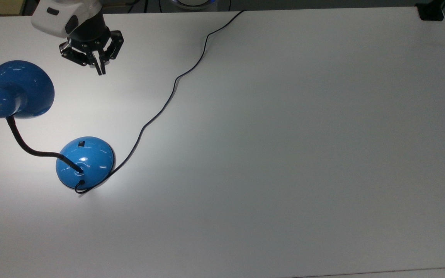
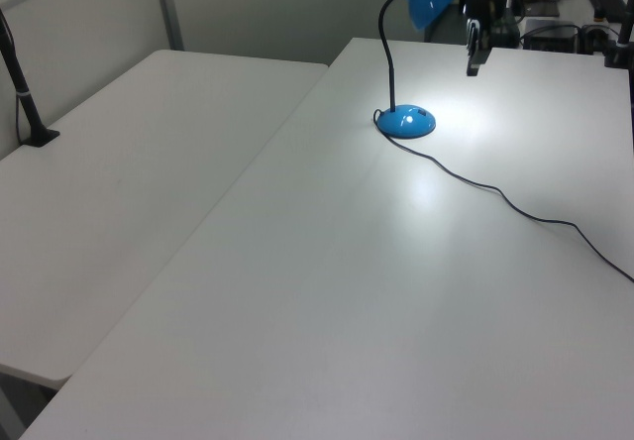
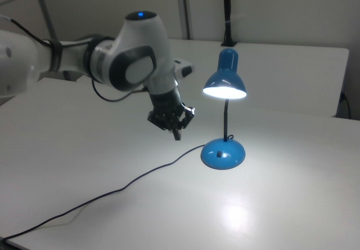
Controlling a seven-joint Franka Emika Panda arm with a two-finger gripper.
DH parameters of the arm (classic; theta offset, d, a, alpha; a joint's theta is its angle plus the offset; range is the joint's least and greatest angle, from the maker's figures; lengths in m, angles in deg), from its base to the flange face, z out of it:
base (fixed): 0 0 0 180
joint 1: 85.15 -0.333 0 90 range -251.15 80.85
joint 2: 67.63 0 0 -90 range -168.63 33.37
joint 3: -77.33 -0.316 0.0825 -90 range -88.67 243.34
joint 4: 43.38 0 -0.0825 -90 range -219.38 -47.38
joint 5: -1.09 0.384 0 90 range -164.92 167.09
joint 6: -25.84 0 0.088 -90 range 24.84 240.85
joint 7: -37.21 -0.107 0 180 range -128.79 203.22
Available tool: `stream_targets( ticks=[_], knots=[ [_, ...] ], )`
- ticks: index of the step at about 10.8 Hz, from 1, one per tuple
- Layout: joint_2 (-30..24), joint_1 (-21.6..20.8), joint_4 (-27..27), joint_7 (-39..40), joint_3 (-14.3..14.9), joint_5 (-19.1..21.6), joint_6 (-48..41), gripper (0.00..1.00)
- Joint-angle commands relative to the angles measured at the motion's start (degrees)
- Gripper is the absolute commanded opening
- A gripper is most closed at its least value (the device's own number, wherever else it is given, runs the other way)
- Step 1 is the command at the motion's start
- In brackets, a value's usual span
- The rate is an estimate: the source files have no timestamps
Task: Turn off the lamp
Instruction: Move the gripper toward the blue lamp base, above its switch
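Your gripper (image 1: 99, 68) is pinched shut and holds nothing. The lamp (image 1: 84, 161) is lit. In the top view, its switch (image 1: 81, 144) sits at six o'clock from your gripper.

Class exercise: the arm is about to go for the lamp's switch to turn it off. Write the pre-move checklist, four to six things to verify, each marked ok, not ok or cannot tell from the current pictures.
1. Lamp is lit, so the task is not yet done: ok; its shade glows in the right view.
2. Switch is visible and uncovered on the base: ok.
3. Gripper fingers are together for pressing: ok, they look shut.
4. Gripper is apart from the lamp: ok, it hangs above the table, touching nothing.
5. Path to the switch is free of the cord: ok; the cord runs off on the top view's right of the base.
6. Which way the switch must be pushed: cannot tell.
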Motion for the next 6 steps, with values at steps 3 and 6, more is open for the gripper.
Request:
stream_targets(
  ticks=[3,6],
  knots=[
    [2.9,2.3,-13.9,-4.0,0.0,6.2,32.3,0.00],
    [6.5,2.4,-14.9,-4.0,0.1,14.2,43.2,0.00]
  ],
)
